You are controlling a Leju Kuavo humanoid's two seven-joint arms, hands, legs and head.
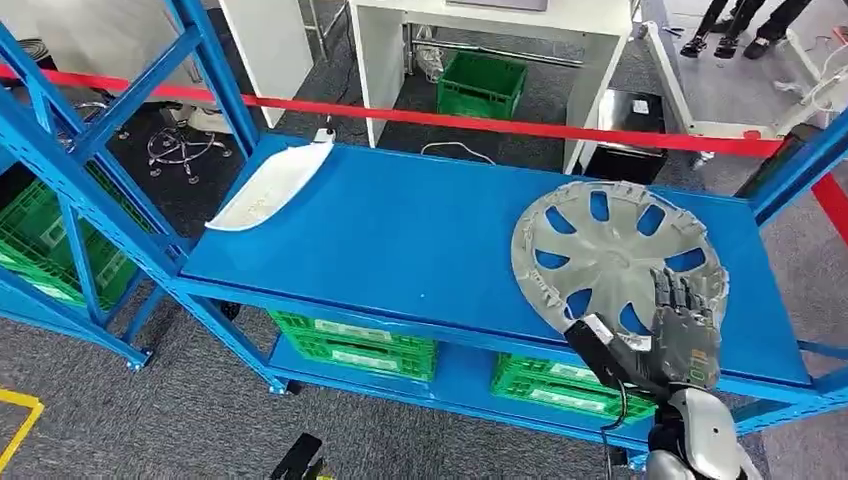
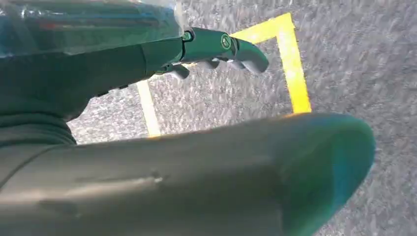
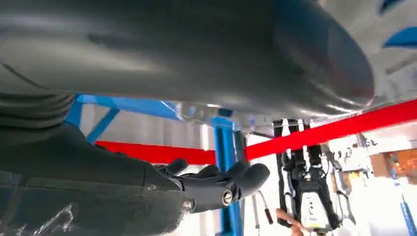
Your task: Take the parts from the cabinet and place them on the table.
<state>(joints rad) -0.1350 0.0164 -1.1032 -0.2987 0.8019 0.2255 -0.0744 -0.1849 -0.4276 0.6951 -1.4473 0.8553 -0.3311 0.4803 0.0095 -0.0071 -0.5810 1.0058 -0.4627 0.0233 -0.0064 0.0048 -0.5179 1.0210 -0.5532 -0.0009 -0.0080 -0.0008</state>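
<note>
While the right hand (image 1: 672, 335) lies on the near edge of the silver wheel cover (image 1: 610, 250), head view shows dark fingers (image 1: 680, 295) laid flat over the cover's spokes and the thumb down at the rim by the shelf edge; looks like a pinch on the rim, but cannot tell for sure if it's actually clamped. Wheel cover lies flat on the right part of the blue shelf (image 1: 420, 240), top level of the blue metal rack (image 1: 70, 150). Second part, a white curved panel (image 1: 272, 182), lies at the shelf's far left corner, well apart from the cover, partly hanging over the edge. Green crates (image 1: 355, 345) sit on the lower shelf, another green crate (image 1: 482, 84) on the floor behind under a white table (image 1: 480, 25). Red barrier tape (image 1: 480, 120) runs across behind the rack. People's legs (image 1: 740, 25) at far top right. Right wrist view: thick grey thumb (image 3: 196, 54) up close, dark fingers (image 3: 221, 182) a little curled, apart from the thumb, red tape and blue post behind. Left hand (image 2: 196, 113) in left wrist view hangs over grey carpet with yellow floor marking (image 2: 290, 64); thumb and fingers (image 2: 231, 49) apart, holding nothing.
</note>
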